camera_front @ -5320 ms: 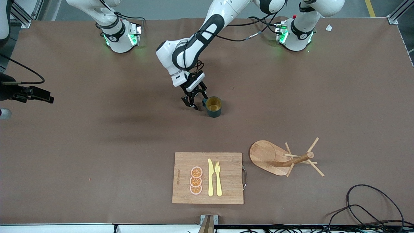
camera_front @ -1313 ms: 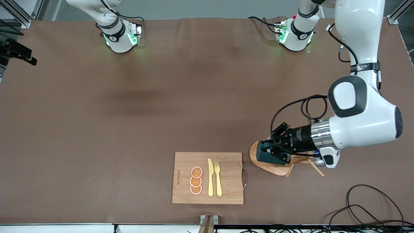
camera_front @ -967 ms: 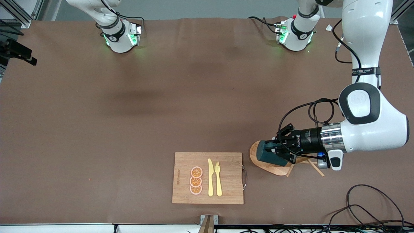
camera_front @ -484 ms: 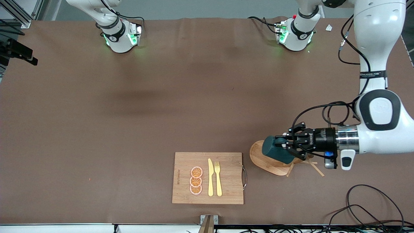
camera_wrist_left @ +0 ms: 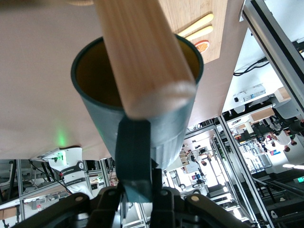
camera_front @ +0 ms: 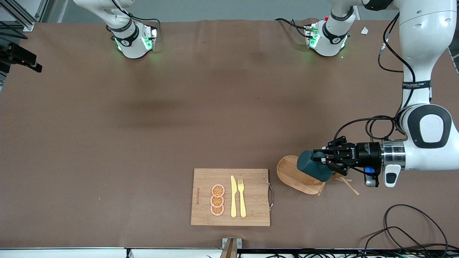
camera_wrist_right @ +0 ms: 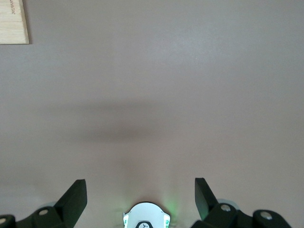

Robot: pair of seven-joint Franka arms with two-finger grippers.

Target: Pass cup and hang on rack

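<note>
The dark teal cup (camera_front: 313, 167) lies on its side in the air over the wooden rack's oval base (camera_front: 289, 174). My left gripper (camera_front: 324, 157) is shut on its loop handle. In the left wrist view the cup (camera_wrist_left: 164, 130) shows its ochre inside, and a thick wooden part of the rack (camera_wrist_left: 142, 61) crosses its mouth. The gripper (camera_wrist_left: 137, 192) pinches the handle (camera_wrist_left: 134, 156). Thin pegs (camera_front: 349, 186) stick out under the wrist; the rest of the rack's post is hidden. My right gripper (camera_wrist_right: 140, 197) is open and empty, high over bare table, waiting.
A rectangular cutting board (camera_front: 251, 179) with a yellow knife, a fork and three orange slices lies beside the rack's base, toward the right arm's end. Black cables (camera_front: 405, 222) lie near the front edge at the left arm's end.
My left gripper has carried the cup from mid-table to the rack. In the last second it has drawn the cup toward the left arm's end, along the rack's post.
</note>
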